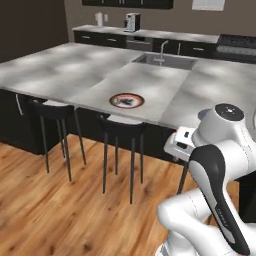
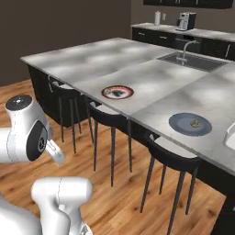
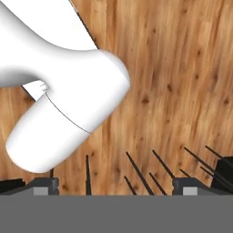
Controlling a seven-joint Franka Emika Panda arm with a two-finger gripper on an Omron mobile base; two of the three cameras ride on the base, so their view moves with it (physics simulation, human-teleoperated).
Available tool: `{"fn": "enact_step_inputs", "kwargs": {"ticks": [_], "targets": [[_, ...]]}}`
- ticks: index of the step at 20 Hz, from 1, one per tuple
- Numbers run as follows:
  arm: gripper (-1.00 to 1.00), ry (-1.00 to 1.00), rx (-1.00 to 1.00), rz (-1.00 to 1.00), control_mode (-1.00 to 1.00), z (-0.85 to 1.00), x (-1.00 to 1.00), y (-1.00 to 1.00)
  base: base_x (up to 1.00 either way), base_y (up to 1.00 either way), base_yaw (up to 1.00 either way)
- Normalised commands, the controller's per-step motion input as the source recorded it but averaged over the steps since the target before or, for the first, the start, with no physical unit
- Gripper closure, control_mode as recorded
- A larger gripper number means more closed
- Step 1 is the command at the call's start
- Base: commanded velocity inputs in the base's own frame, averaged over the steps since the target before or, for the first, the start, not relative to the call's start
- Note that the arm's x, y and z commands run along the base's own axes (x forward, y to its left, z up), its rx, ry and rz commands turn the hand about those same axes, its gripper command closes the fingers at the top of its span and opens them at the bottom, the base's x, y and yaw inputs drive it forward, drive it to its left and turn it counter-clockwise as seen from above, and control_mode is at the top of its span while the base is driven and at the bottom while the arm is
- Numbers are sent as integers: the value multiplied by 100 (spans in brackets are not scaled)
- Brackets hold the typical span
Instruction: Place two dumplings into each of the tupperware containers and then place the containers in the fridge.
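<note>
I'm looking over the table with the arm folded low, and the fingers are spread wide over the wooden floor, pinching nothing. One dumpling is sitting on the blue-grey plate near the table's front edge; I'm judging it small, light and soft, so I'm planning a gentle pinch across its middle from above. A white container is peeking in at the right edge, and I cannot tell what it is holding. The red-rimmed plate is carrying something pale I cannot identify. The stools are standing below.
</note>
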Motion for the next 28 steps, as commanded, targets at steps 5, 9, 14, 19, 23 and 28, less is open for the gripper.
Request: {"fn": "enact_step_inputs", "kwargs": {"ticks": [5,9,14,19,23,28], "targets": [[-100,0,0,0,100,0,0,0,83,14,-36],[-100,0,0,0,100,0,0,0,94,23,-19],[-100,0,0,0,100,0,0,0,93,27,-11],[-100,0,0,0,100,0,0,0,76,21,-6],[-100,0,0,0,100,0,0,0,62,7,0],[-100,0,0,0,100,0,0,0,59,8,0]]}}
